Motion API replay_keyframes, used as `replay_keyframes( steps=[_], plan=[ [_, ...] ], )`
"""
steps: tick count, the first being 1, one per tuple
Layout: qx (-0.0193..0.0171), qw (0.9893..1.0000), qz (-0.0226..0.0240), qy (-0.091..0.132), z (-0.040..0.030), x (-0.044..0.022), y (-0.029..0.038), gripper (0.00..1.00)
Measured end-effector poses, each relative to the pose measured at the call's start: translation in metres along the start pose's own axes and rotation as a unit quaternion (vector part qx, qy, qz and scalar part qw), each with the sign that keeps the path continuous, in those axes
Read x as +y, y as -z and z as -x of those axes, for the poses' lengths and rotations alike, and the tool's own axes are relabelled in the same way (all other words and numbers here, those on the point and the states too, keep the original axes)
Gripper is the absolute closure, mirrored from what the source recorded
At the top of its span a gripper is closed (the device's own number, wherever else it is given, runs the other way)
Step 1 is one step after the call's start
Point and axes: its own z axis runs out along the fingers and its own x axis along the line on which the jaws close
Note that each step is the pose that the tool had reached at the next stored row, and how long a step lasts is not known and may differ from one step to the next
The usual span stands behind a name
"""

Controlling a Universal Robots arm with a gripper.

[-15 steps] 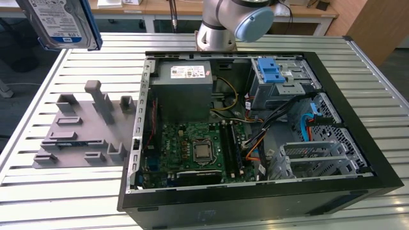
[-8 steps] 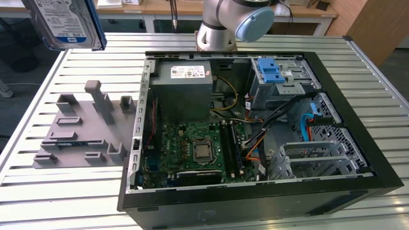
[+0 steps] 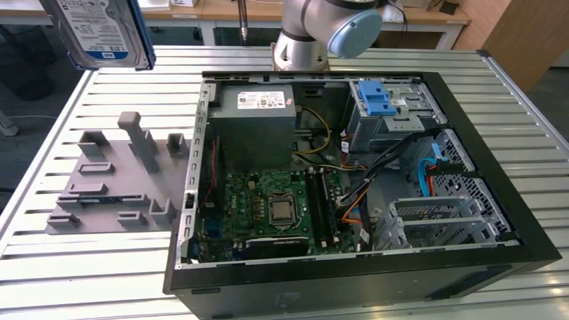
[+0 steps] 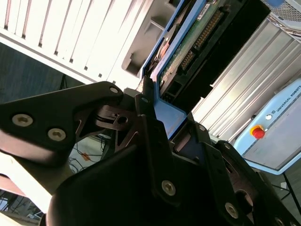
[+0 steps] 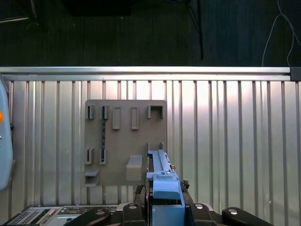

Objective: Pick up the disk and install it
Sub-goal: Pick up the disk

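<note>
At the exterior view's left, the disk [image 3: 98, 30] hung high over the slatted table [image 3: 89, 267], label side toward the camera. Below it lay a grey fixture plate [image 3: 116, 187], just beside the open computer case [image 3: 498, 187]. In the second wrist view the gripper [image 4: 167, 115] was clenched on the disk's blue side rail, a black finger [image 4: 146, 122] pressed against it. The first wrist view showed the disk edge-on above the plate. Inside the case sat the grey power-supply box [image 3: 258, 107] and the motherboard [image 3: 276, 207]. The arm's base [image 3: 311, 33] stood behind the case. Farther right was the blue latch [image 3: 378, 100].
</note>
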Motion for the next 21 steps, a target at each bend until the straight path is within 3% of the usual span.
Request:
replay_keyframes(
  steps=[21],
  plan=[
    [0.0000, 1.0000, 0.0000, 0.000, 0.0005, -0.0246, 0.0006, 0.64]
  ],
)
